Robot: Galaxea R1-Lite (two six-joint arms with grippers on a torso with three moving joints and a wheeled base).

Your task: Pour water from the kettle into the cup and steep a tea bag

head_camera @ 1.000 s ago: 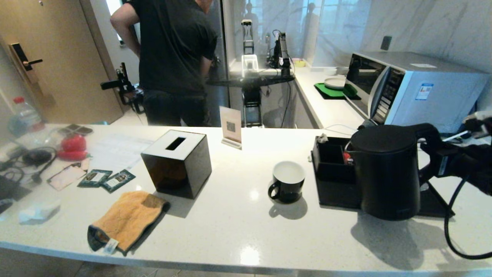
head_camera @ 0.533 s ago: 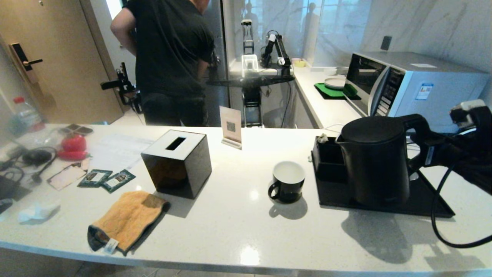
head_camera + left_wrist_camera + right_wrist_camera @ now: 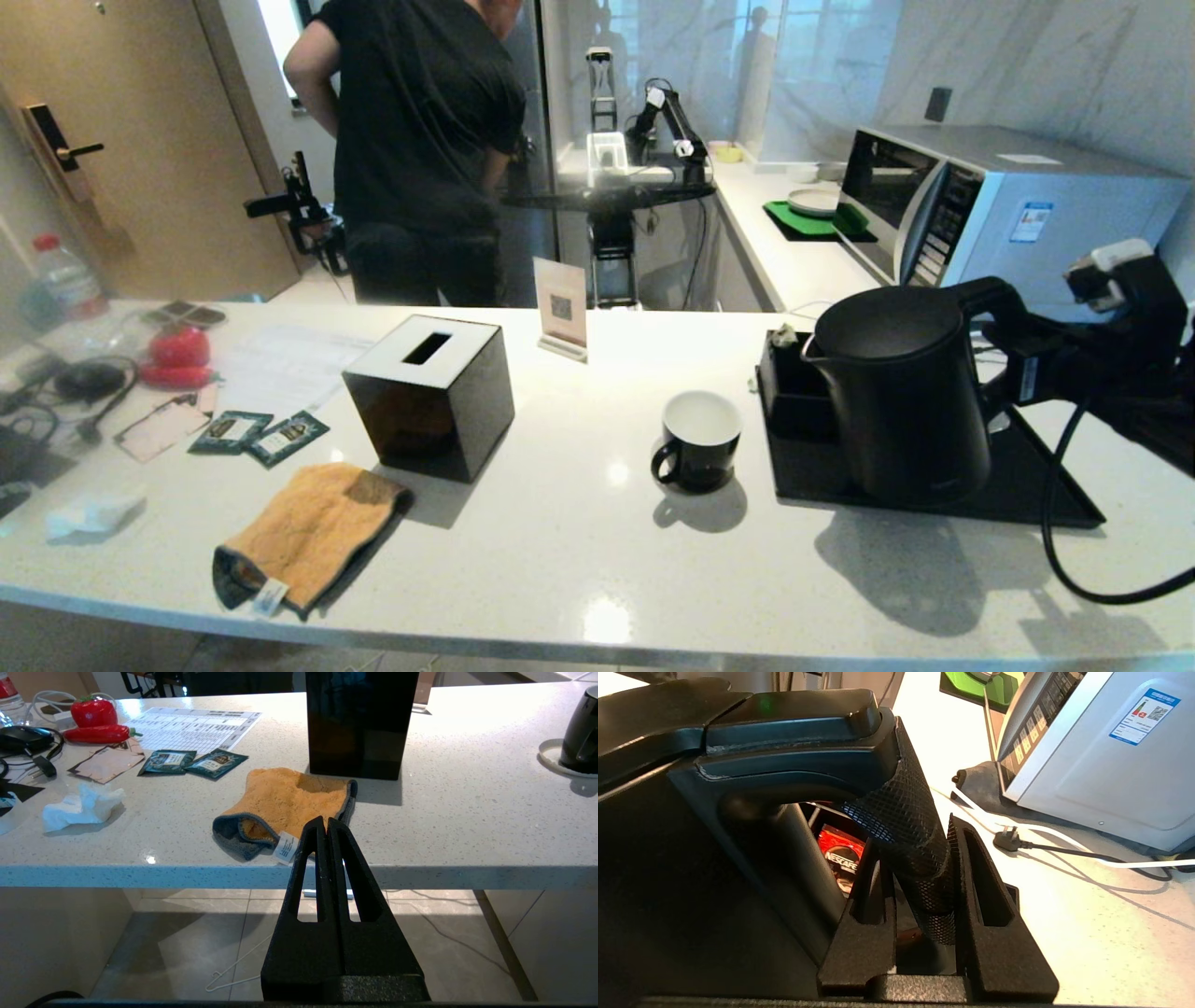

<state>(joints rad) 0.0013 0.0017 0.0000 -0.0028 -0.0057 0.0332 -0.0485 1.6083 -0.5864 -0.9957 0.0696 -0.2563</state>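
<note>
Now, kettle (image 3: 901, 401) handle within right end effector (image 3: 920, 858)

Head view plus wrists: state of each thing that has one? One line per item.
kettle: lid shut, upright, held by its handle, over the black tray
right hand: shut on the kettle handle
left hand: shut, empty, parked above the counter edge
cup: upright on the counter, looks empty
tissue box: upright, no tissue showing from its slot
microwave: door shut
orange cloth: crumpled flat
</note>
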